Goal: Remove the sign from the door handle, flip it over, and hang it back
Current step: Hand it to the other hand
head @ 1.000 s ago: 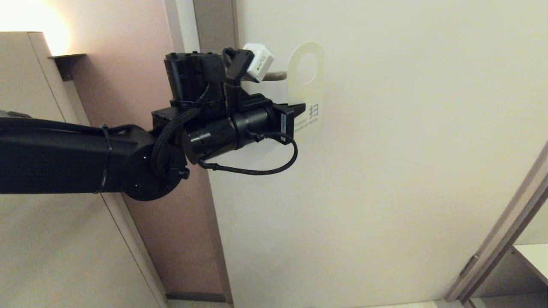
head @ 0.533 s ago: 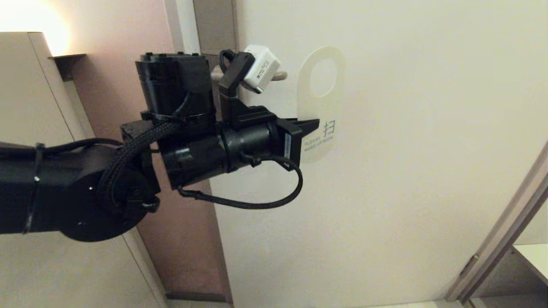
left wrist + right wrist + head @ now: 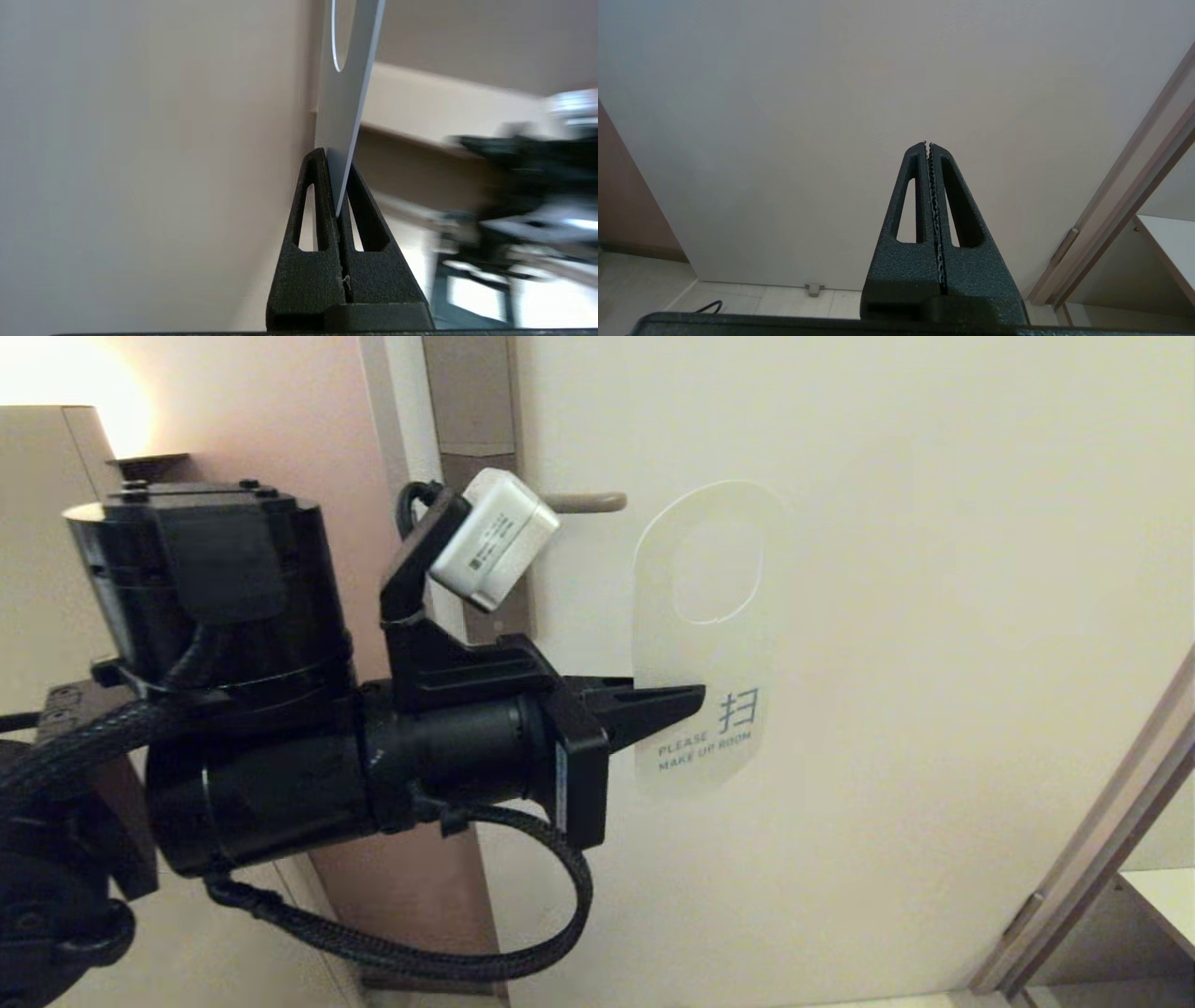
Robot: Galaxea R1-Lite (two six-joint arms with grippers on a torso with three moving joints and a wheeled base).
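My left gripper (image 3: pixel 686 700) clamping sign (image 3: pixel 707 635) at its lower left edge, white "MAKE UP ROOM" face showing – sign hanging free of door handle (image 3: pixel 583 503), handle sitting at ten o'clock from card's hole, apart from it. My right gripper (image 3: pixel 927 143) idling, fingers pressed together on nothing, pointing at door (image 3: pixel 794 116)

The flat rounded-oblong card sign (image 3: pixel 702 644) shows a white face printed with small blue-grey lettering near its lower end. The slim lever door handle (image 3: pixel 586 503) is beige-bronze, against a plain cream door panel (image 3: pixel 934 616); the matte plastic left gripper (image 3: pixel 686 702) is black
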